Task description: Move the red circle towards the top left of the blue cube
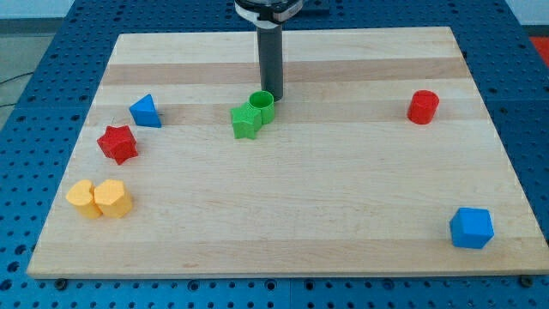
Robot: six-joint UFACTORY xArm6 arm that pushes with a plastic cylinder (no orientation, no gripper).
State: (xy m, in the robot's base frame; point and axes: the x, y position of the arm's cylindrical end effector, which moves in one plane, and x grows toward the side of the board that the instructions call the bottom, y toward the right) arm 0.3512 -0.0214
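The red circle (pixel 423 107), a short red cylinder, stands near the view's right edge, in the upper half of the board. The blue cube (pixel 471 227) sits at the bottom right corner, well below the red circle and a little to its right. My tip (pixel 273 97) is near the top middle of the board, far left of the red circle. It stands just above and right of a green cylinder (pixel 262 106), close to or touching it.
A green star (pixel 245 122) touches the green cylinder's lower left. A blue triangle (pixel 145 112) and a red star (pixel 117 143) lie at the left. Two yellow blocks (pixel 100 199) sit at the lower left. The wooden board (pixel 283 215) lies on a blue perforated table.
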